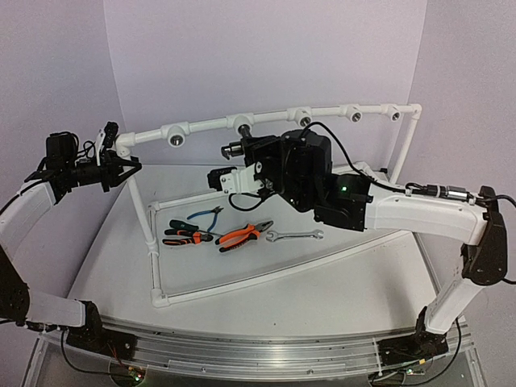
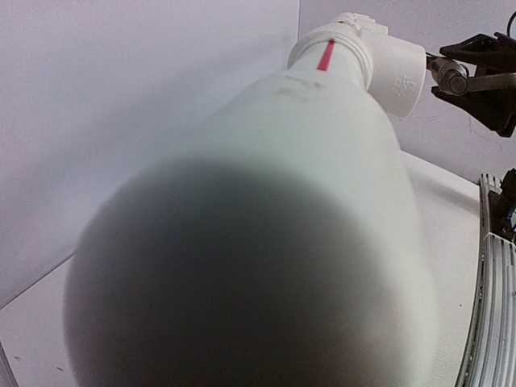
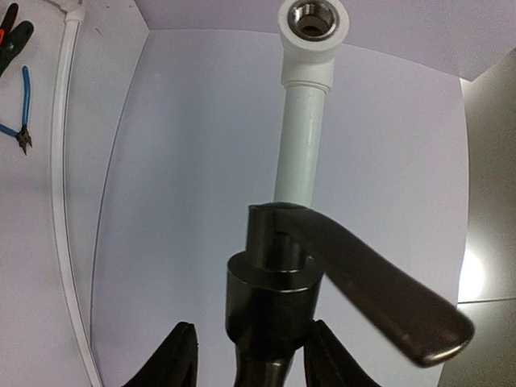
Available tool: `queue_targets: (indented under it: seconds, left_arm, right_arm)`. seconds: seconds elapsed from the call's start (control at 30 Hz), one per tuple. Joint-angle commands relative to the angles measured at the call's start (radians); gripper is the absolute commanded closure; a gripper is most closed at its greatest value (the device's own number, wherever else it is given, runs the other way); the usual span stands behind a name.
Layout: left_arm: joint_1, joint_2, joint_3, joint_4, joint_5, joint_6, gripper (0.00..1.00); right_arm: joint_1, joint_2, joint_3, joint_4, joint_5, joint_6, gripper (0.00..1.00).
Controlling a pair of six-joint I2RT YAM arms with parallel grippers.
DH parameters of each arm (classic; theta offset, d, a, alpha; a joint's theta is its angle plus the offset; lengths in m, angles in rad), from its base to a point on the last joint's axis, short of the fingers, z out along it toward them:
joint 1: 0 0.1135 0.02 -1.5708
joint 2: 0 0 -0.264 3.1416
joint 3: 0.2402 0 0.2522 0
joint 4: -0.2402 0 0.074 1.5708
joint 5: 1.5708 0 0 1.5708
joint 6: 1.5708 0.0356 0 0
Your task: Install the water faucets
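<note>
You have a white pipe frame standing on the tabletop, its top rail carrying a row of threaded sockets.

Your left end effector is at the frame's left corner. Its wrist camera is filled by blurred white pipe and its fingers are hidden, but it is gripping the pipe.

Your right end effector is closing on the faucet by the lower body, just below the top rail, off the tabletop. From above, the faucet's long axis runs roughly level and points left. The right wrist view adds what the top view hides: the lever handle sweeps down to the right, and a metal-threaded socket sits well beyond the body.

Only the top view shows the orange-handled pliers and the wrench. The blue-handled cutters and a second pair of pliers also show in the right wrist view.
</note>
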Motion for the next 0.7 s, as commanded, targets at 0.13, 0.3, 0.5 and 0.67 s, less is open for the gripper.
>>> queue_targets:
  seconds: [0.13,0.3,0.5,0.67]
  left_arm:
    - [-0.073,0.002,0.010,-0.071,0.010,0.057,1.00]
    - [-0.073,0.003,0.005,-0.060,0.011,0.051,1.00]
    - [-0.073,0.003,0.003,-0.055,0.010,0.048,1.00]
    - [-0.073,0.004,0.003,-0.053,0.009,0.050,1.00]
  right_arm:
    - [-0.004,0.036,0.045,0.103,0.091,0.054,0.76]
    - [0.000,0.061,0.049,0.175,0.153,0.387,0.84]
    - [0.001,0.069,0.018,0.216,0.226,1.002,1.00]
    - [0.001,0.057,-0.065,0.251,0.261,1.541,1.00]
